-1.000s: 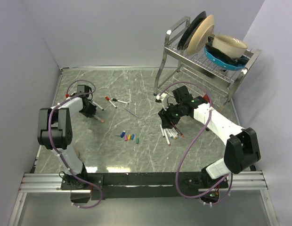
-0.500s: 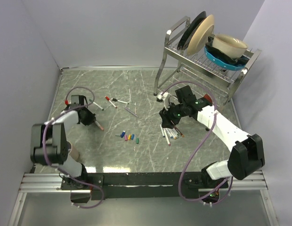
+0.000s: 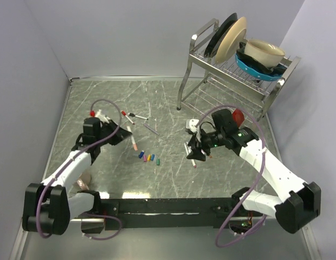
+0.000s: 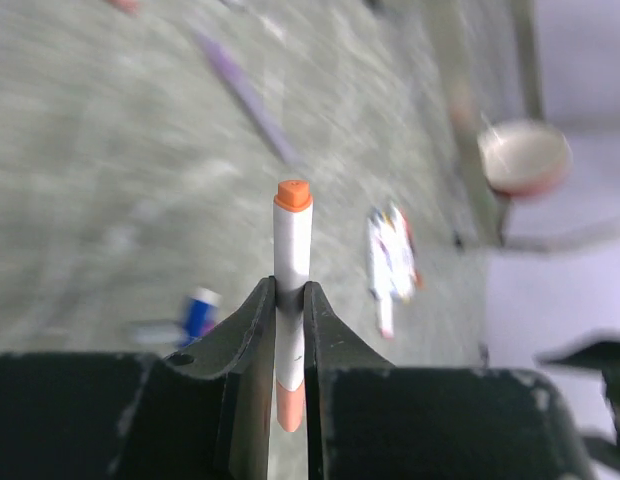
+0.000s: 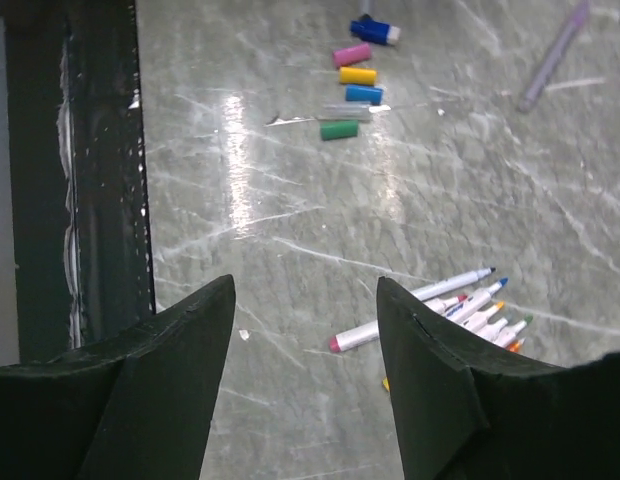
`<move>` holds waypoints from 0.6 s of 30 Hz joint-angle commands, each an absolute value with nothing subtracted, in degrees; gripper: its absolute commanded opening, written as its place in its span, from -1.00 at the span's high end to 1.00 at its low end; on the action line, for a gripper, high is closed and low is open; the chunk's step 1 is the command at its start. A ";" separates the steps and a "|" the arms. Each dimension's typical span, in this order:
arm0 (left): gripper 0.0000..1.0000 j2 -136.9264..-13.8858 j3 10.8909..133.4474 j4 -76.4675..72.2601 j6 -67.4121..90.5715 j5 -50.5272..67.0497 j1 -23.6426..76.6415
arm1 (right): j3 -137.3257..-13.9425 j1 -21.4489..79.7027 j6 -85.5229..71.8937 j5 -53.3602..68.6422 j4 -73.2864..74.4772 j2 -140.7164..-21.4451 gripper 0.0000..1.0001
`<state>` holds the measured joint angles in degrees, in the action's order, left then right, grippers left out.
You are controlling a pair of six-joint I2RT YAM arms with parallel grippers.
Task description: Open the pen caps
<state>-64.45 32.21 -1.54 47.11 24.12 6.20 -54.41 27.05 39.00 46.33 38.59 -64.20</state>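
Observation:
My left gripper is shut on a white-barrelled marker with an orange cap on its far end and an orange end behind the fingers. In the top view this gripper holds the marker above the table, left of centre. Loose pen caps lie in a row mid-table; the right wrist view shows pink, yellow, blue and green ones. My right gripper is open and empty, hovering over a pile of uncapped markers.
Two capped markers and a purple pen lie behind the caps. A metal dish rack with plates and bowls stands at the back right. The black base rail lies along the near edge.
My left arm has swung from the far left towards the centre, carrying the orange-capped marker. My right gripper has pulled back towards the near side, over the marker pile.

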 commanded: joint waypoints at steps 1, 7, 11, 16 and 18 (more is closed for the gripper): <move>0.98 -60.65 28.75 -13.25 52.98 29.97 12.82 | -51.86 25.23 44.47 51.68 35.95 -59.51 -0.39; 0.98 -61.61 28.21 -17.22 55.63 28.13 23.28 | -50.36 25.05 45.35 48.27 33.75 -56.34 -0.48; 0.98 -64.07 30.49 -17.14 55.37 27.07 30.65 | -51.15 25.05 51.93 45.45 37.00 -55.02 -0.60; 0.98 -68.64 34.62 -17.22 54.84 25.67 38.04 | -54.31 25.05 56.60 44.56 41.74 -53.88 -0.78; 0.98 -70.39 35.33 -18.45 54.76 25.57 39.72 | -54.76 24.96 56.95 45.44 42.45 -53.70 -0.88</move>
<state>-68.42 31.57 -14.02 54.81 26.63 36.67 -51.46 25.23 53.19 45.41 40.10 -55.02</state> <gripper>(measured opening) 0.172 0.916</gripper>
